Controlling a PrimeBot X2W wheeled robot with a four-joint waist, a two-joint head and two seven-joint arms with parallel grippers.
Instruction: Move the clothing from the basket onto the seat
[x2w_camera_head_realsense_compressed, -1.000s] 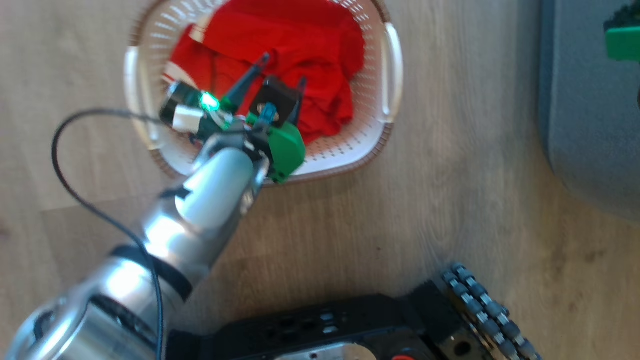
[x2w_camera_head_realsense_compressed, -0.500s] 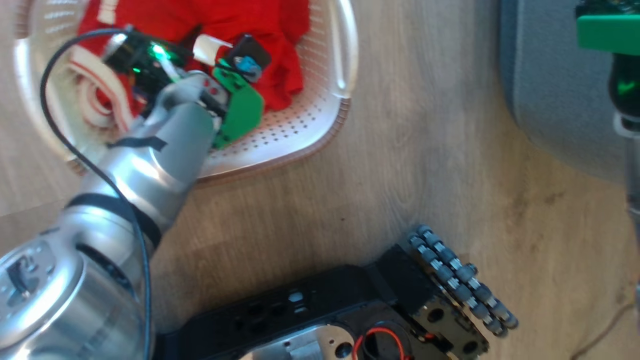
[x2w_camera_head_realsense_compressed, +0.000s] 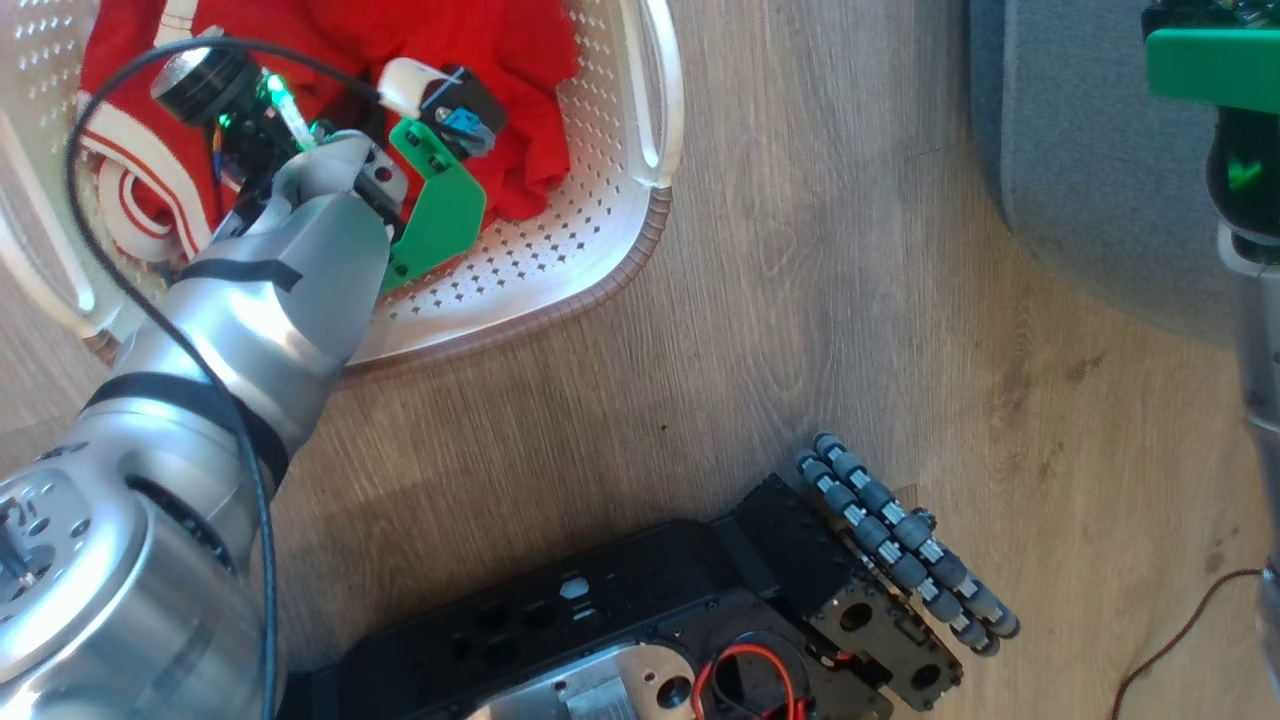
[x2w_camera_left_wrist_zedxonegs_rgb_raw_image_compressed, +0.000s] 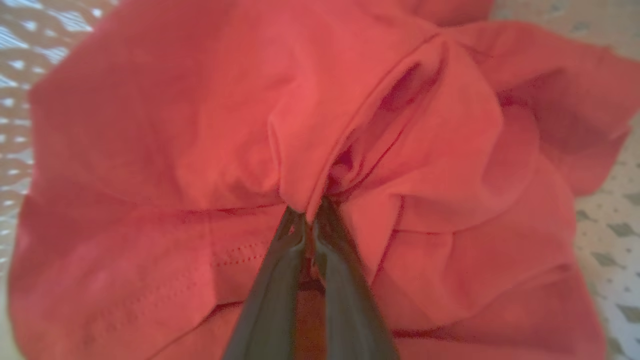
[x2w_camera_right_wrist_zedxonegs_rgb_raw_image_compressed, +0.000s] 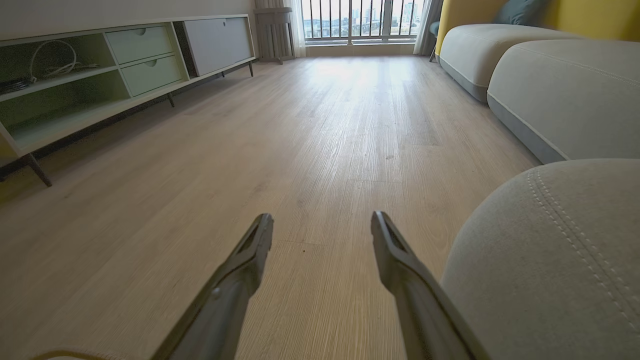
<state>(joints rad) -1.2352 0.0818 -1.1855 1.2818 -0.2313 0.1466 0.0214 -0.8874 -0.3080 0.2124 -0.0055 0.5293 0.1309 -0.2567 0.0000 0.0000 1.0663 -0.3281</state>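
Note:
The clothing, bright red with striped white trim, lies heaped in the cream perforated basket at the upper left of the head view. My left arm reaches down into it, its fingers hidden under the wrist. In the left wrist view my left gripper is shut on a raised fold of the red clothing. My right gripper is open and holds nothing, low over the wooden floor beside the grey seat. That seat is at the head view's upper right.
My black base with its roller wheel takes up the bottom of the head view, a thin red cable at the lower right. A low cabinet lines one side of the room, with further sofa cushions opposite.
My left gripper went down from above the heap with open fingers and closed on the red fabric. The head camera has shifted, so the basket sits further to the upper left.

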